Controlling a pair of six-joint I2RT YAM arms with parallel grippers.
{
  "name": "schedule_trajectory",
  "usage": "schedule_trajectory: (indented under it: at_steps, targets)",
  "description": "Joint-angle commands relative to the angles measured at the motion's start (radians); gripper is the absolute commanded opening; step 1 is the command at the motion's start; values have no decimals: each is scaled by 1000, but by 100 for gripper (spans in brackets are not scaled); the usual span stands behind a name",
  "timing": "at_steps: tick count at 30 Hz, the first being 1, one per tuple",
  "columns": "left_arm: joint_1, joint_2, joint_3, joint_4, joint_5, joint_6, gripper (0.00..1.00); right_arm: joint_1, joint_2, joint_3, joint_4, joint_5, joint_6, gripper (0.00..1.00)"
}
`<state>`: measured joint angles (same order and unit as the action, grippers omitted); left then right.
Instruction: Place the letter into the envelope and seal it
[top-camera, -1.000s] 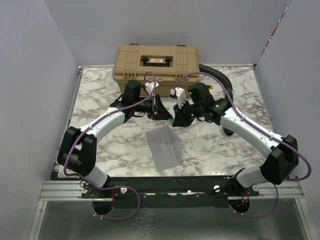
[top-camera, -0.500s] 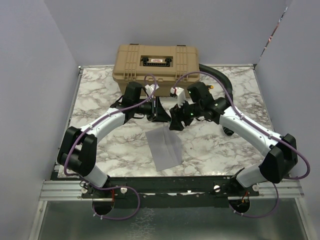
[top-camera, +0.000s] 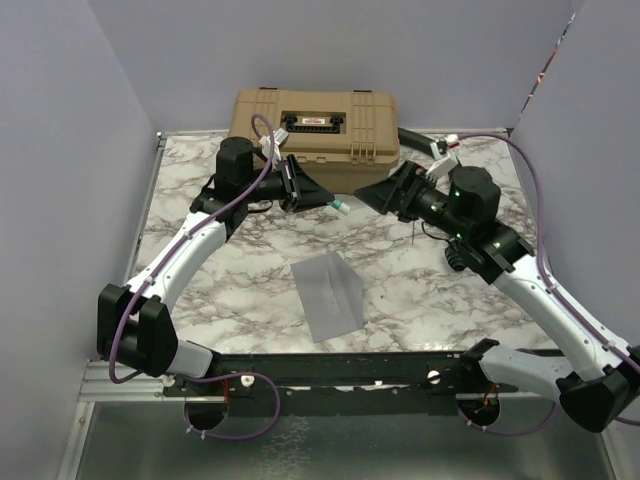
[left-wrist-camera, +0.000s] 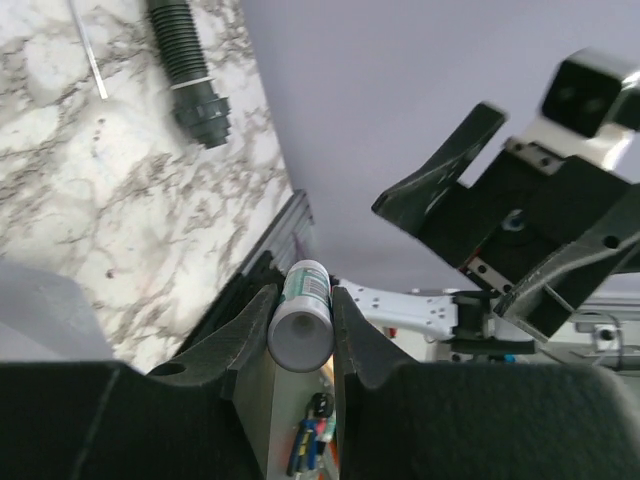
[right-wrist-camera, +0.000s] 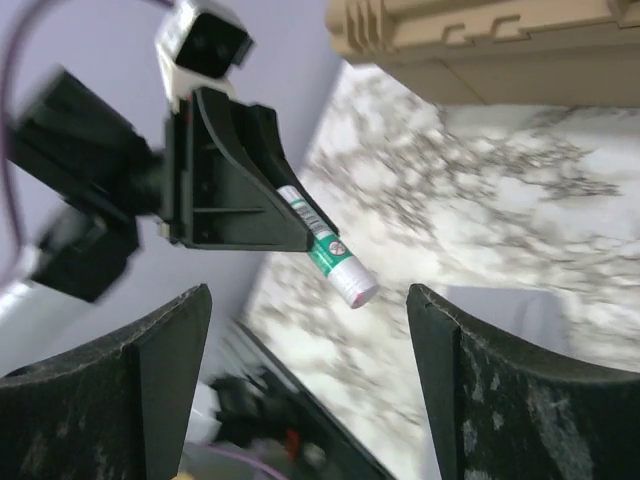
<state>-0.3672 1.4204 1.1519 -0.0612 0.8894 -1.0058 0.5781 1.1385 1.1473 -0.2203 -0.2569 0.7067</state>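
Note:
The grey envelope (top-camera: 330, 295) lies flat on the marble table (top-camera: 181, 204), near the front middle; a corner of it shows in the right wrist view (right-wrist-camera: 520, 310). The letter is out of view. My left gripper (top-camera: 325, 200) hangs above the table in front of the tan case, shut on a white-and-green glue stick (top-camera: 340, 206) that pokes out toward the right. In its own view the tube (left-wrist-camera: 301, 325) sits clamped between the two fingers. My right gripper (top-camera: 378, 196) faces it from the right, open and empty, with the glue stick (right-wrist-camera: 330, 255) a short way ahead of its jaws.
A tan hard case (top-camera: 315, 125) stands at the back of the table. A black corrugated hose (top-camera: 440, 150) curves along the back right. Purple-grey walls close in the left, back and right sides.
The two grippers, close together over the middle before, have risen. The right gripper opened. The left one swung back with the glue stick.

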Motion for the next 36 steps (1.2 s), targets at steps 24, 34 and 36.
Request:
schedule_trajectory:
  at_steps: [24, 34, 36]
  targets:
    - [17, -70, -43, 529, -4, -556, 0, -1, 93, -99, 538, -128, 686, 53]
    - [23, -62, -52, 528, -33, -551, 0, -11, 89, -109, 545, -154, 680, 8]
    - [30, -59, -53, 528, -43, -556, 0, -20, 79, -126, 552, -158, 668, 4]
